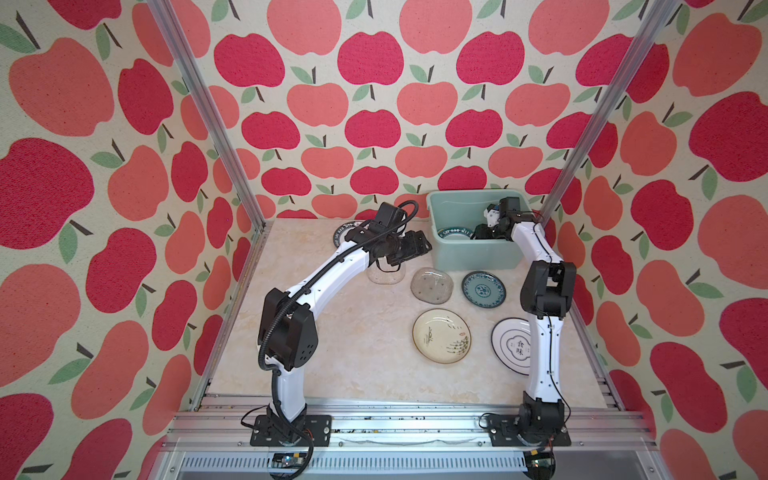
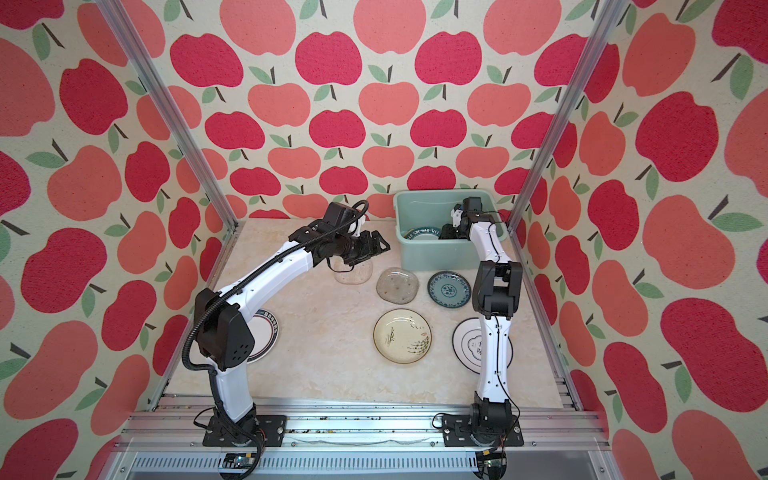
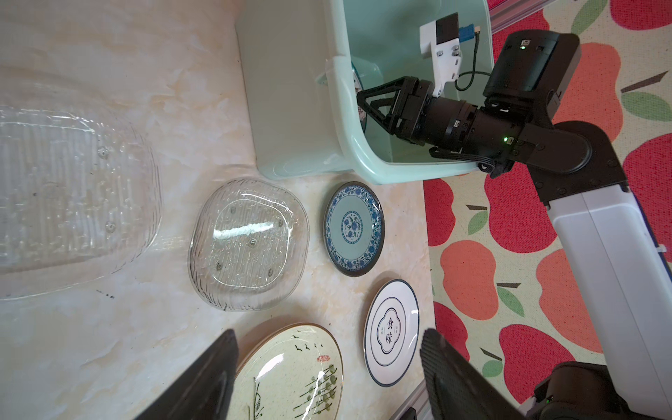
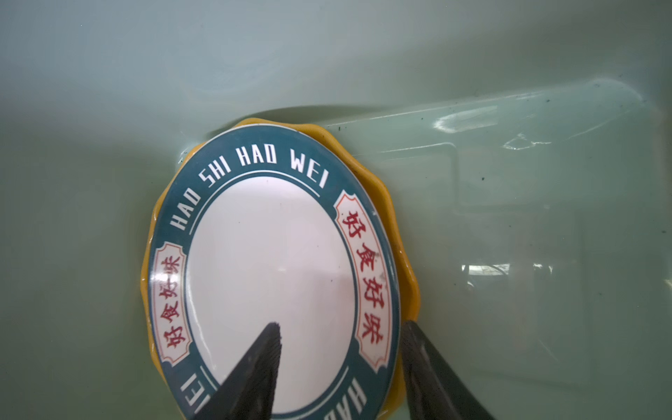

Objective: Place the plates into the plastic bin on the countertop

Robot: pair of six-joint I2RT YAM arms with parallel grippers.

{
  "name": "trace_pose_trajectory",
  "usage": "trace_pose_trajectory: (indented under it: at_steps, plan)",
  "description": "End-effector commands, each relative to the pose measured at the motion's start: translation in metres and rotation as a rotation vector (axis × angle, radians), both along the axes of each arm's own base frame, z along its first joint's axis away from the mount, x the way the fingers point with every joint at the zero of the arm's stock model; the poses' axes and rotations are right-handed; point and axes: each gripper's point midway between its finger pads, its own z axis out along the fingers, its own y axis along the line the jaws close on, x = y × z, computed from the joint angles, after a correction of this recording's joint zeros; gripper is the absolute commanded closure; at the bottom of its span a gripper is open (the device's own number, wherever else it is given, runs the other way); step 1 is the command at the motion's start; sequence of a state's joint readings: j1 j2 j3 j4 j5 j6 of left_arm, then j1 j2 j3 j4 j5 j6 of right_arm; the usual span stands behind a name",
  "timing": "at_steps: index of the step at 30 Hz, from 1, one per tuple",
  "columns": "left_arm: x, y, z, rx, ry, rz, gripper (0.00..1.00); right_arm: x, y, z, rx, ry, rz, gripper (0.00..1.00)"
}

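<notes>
From here I see woven-looking walls (image 1: 374,62) printed with red and coral apples boxing in the cell, around a flat beige marble-patterned table (image 1: 353,365) edged by ribbed aluminium rails (image 1: 395,415). My right hand (image 4: 342,324) is down inside the plastic bin (image 1: 478,257), a pale mint tub of smooth glossy plastic with a rolled rim and tapered sides. Right under that hand lies a lettered plate (image 4: 269,262), round and white with a dark teal rim, stacked on a yellow scalloped plate (image 4: 411,291) whose wavy edge peeks out around it. That hand is spread: one ridged black finger (image 4: 254,371) hangs over the white centre, the other sits outside the rim, and I cannot tell whether either touches. My left hand (image 3: 329,331) hovers over the table beside the bin, spread wide and holding nothing. Beneath it sits a clear glass plate (image 3: 72,182), ribbed, with rounded corners. Ahead of its fingertips lie a second glass plate (image 3: 251,243), a cream plate (image 3: 291,374) with ink-drawn reeds and birds, a navy-ringed plate (image 3: 391,332) in white, and a small teal plate (image 3: 354,227) with a blue floral border, all apart from one another. The rim under my right hand reads "HAO SHI HAO WEI" in white, with red Chinese characters in cream panels; the navy-ringed plate carries 食味.
</notes>
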State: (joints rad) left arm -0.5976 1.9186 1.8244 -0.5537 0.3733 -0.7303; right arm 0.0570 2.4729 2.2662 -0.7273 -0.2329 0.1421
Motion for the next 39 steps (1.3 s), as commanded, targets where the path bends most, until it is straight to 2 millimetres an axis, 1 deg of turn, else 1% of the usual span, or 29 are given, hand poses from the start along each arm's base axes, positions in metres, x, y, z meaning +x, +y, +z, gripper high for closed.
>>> trace_pose_trajectory:
  at_steps: [1, 4, 6, 9, 11, 12, 14, 19, 22, 24, 28, 30, 33, 35, 36, 39]
  plan:
    - [0.004, 0.006, 0.003, 0.023, -0.014, -0.002, 0.18, -0.006, 0.002, -0.021, -0.044, 0.042, 0.022, 0.4]
    - [0.006, 0.012, 0.006, 0.03, -0.024, 0.01, 0.18, -0.006, 0.002, -0.013, -0.045, 0.03, 0.024, 0.34]
    - [0.007, 0.017, 0.01, 0.036, -0.036, 0.02, 0.18, -0.006, 0.003, -0.004, -0.045, 0.015, 0.027, 0.3]
    - [0.006, 0.026, 0.019, 0.043, -0.059, 0.039, 0.18, -0.006, 0.004, 0.012, -0.044, -0.01, 0.027, 0.25]
    - [0.005, 0.034, 0.027, 0.048, -0.079, 0.052, 0.18, -0.006, 0.004, 0.024, -0.039, -0.027, 0.024, 0.24]
    - [0.004, 0.038, 0.031, 0.051, -0.09, 0.061, 0.18, -0.007, 0.006, 0.032, -0.035, -0.039, 0.025, 0.2]
    - [0.001, 0.048, 0.04, 0.055, -0.111, 0.079, 0.17, -0.008, 0.006, 0.051, -0.029, -0.065, 0.02, 0.19]
    - [-0.012, 0.078, 0.067, 0.068, -0.167, 0.138, 0.17, -0.015, 0.009, 0.112, 0.011, -0.157, -0.002, 0.18]
    - [-0.027, 0.099, 0.082, 0.08, -0.198, 0.181, 0.16, -0.025, 0.011, 0.148, 0.032, -0.202, -0.016, 0.17]
    - [-0.04, 0.116, 0.092, 0.085, -0.216, 0.216, 0.16, -0.035, 0.013, 0.167, 0.047, -0.216, -0.021, 0.16]
    - [-0.067, 0.149, 0.109, 0.075, -0.259, 0.279, 0.15, -0.059, 0.018, 0.198, 0.083, -0.229, -0.035, 0.16]
    - [-0.084, 0.168, 0.117, 0.062, -0.277, 0.31, 0.14, -0.074, 0.025, 0.214, 0.124, -0.233, -0.038, 0.17]
    - [-0.106, 0.191, 0.122, 0.032, -0.283, 0.343, 0.12, -0.098, 0.041, 0.234, 0.181, -0.238, -0.021, 0.18]
    - [-0.117, 0.201, 0.122, 0.008, -0.271, 0.349, 0.11, -0.117, 0.051, 0.243, 0.195, -0.235, 0.0, 0.19]
    - [-0.128, 0.206, 0.125, -0.011, -0.273, 0.344, 0.11, -0.128, 0.054, 0.244, 0.194, -0.225, 0.009, 0.19]
    - [-0.148, 0.208, 0.123, -0.023, -0.255, 0.309, 0.11, -0.162, 0.057, 0.249, 0.2, -0.181, 0.02, 0.2]
